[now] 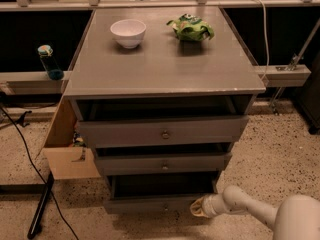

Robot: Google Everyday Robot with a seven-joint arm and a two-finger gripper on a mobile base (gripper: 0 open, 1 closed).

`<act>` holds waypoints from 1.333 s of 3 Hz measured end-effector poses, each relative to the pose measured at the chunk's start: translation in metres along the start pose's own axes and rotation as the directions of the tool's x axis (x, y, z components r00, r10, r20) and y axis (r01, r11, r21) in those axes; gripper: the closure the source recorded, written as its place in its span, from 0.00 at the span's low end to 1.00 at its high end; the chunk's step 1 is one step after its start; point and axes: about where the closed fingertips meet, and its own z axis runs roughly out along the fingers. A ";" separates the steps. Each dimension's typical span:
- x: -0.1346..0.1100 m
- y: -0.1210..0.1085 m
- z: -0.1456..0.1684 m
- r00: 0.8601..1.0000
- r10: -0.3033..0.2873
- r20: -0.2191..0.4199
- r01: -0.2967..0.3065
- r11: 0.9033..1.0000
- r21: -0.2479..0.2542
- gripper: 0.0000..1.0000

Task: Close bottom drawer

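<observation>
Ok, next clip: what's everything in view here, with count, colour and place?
cabinet: one, grey, centre
top drawer: one, grey, partly open
middle drawer: one, grey, slightly open
bottom drawer: one, grey, lowest, pulled out
bowl: one, white, cabinet top, rear, picture's left
bag: one, green, crumpled, cabinet top, rear, picture's right
cardboard box: one, brown, on the floor against the cabinet's picture-left side
bottle: one, bluish, on the ledge at picture's left
black cable: one, on the floor at picture's left
white cable: one, rear, picture's right
arm: one, white, lower right corner
gripper: one, pale, at the picture-right end of the bottom drawer's front
</observation>
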 end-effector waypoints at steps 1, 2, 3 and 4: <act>-0.004 -0.009 0.006 1.000 -0.017 -0.003 0.017 1.000 0.004 1.00; -0.006 -0.019 0.012 1.000 -0.024 0.003 0.024 1.000 0.012 1.00; -0.005 -0.029 0.016 1.000 -0.023 0.009 0.023 0.999 0.023 1.00; -0.002 -0.042 0.021 1.000 -0.022 0.015 0.021 0.999 0.042 1.00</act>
